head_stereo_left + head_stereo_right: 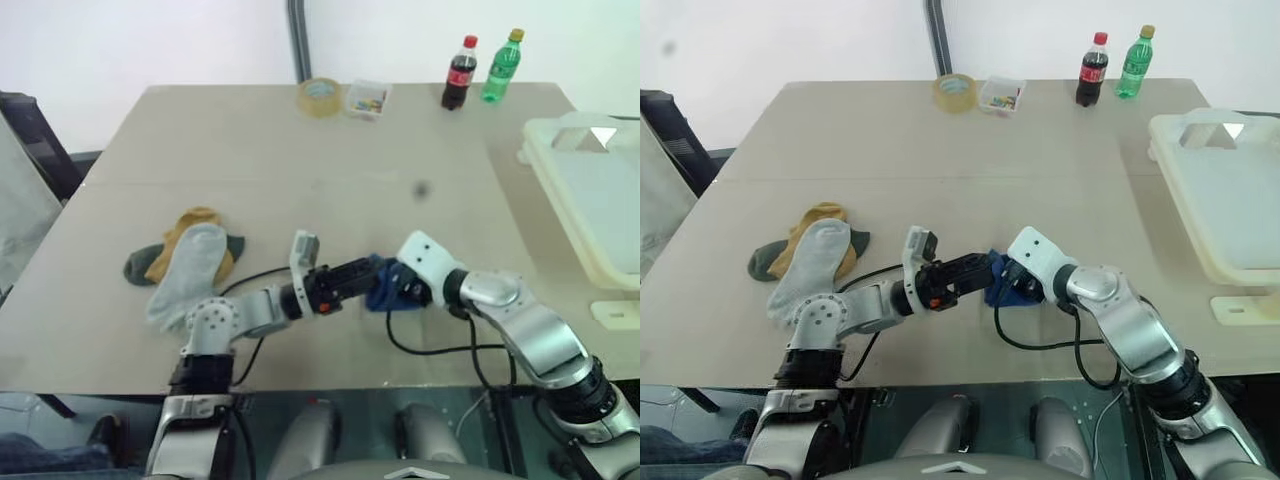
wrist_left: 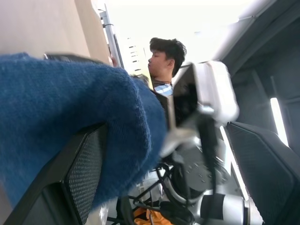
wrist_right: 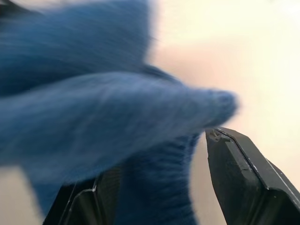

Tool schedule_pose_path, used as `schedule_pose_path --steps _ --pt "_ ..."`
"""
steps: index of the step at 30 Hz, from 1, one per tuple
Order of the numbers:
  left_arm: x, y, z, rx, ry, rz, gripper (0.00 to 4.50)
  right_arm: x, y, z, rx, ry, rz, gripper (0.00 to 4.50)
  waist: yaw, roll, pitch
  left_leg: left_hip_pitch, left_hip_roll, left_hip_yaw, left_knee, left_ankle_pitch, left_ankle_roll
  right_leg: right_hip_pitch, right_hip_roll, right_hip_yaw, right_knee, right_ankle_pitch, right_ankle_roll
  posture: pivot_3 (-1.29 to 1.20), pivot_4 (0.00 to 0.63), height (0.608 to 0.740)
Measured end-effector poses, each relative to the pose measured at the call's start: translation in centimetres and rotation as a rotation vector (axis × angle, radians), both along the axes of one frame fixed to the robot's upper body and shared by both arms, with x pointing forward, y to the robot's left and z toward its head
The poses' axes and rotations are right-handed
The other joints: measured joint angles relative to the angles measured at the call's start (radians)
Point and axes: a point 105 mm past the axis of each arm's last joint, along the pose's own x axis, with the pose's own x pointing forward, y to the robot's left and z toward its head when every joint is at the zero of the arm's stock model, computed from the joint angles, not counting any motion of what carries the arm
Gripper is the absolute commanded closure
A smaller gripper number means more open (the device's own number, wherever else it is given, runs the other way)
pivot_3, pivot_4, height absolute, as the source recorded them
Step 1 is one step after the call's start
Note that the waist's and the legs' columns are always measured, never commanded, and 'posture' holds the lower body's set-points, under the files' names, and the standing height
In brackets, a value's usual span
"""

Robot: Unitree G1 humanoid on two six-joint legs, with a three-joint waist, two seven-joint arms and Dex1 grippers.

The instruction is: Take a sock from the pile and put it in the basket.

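Sock: a medium blue sock (image 1: 383, 287) is up off the counter (image 1: 330, 160), near its front edge, held between the two end effectors where they meet.
Right end effector (image 1: 392, 290): fingers partly open with the blue sock bunched between them; right wrist view has knit fabric lying across the left black finger only.
Left end effector (image 1: 362, 273): points toward the right one, jaws spread wide, blue sock draped over one finger (image 2: 70, 183); firm grip or not, cannot tell.
Pile (image 1: 190, 262): light grey sock on top of mustard and dark grey-green ones, lying to the left on the counter, well apart from both end effectors.
Basket (image 1: 560, 190): cream-white, at the right edge of the counter, well apart from the blue sock.
Far edge: tape roll (image 1: 319, 96), small clear box (image 1: 366, 100), cola bottle (image 1: 459, 73), green bottle (image 1: 501, 66).
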Motion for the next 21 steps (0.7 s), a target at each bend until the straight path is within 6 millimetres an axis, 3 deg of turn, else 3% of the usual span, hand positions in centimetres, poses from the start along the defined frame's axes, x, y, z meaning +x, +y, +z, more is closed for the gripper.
schedule_pose_path --steps 4,7,8,15,17,21 --pt "0.1 -0.2 -0.2 0.0 0.0 -0.003 0.1 -0.6 -0.6 0.4 0.005 0.027 0.004 1.65 0.001 0.0 0.0 -0.005 0.0 0.001 0.0 0.0 0.0 -0.005 -0.001 0.001 0.001 0.0 0.0 0.0 0.15 0.74" --pt "0.2 -0.1 -0.3 0.005 -0.004 -0.003 0.0 -0.8 -2.7 2.0 -0.001 0.005 -0.013 0.29 0.004 -0.001 0.001 -0.005 -0.001 0.001 0.001 0.0 0.0 -0.004 -0.001 0.0 0.001 0.0 0.0 0.0 0.15 0.74" --pt "0.2 -0.1 -0.3 0.003 -0.003 -0.003 0.0 -1.0 -3.6 2.4 -0.006 0.005 -0.02 0.12 0.004 -0.002 0.001 -0.005 -0.001 0.001 0.001 0.0 0.0 -0.004 -0.001 0.0 0.001 0.0 0.0 0.0 0.15 0.74" --pt "0.4 -0.4 -0.6 0.011 -0.002 -0.005 0.0 -3.6 -7.1 2.7 0.063 0.197 -0.051 0.12 0.005 -0.004 0.004 -0.005 -0.001 0.001 0.001 0.0 0.001 -0.004 -0.001 0.0 0.001 0.0 0.0 0.0 0.15 0.74" --pt "0.5 -0.7 -0.6 0.014 0.001 -0.011 0.0 -4.5 -6.4 3.8 0.218 0.282 -0.042 0.12 0.0 -0.004 0.004 -0.005 0.0 0.001 0.001 0.0 0.001 -0.004 0.0 0.0 0.002 0.0 0.0 0.0 0.15 0.74" --pt "0.5 -1.0 -0.6 0.007 0.004 -0.023 0.0 -4.1 -4.6 4.3 0.34 0.319 -0.056 0.12 -0.002 -0.004 0.004 -0.004 0.001 0.001 0.002 0.0 0.001 -0.004 0.001 0.0 0.004 0.0 0.0 0.0 0.15 0.74"
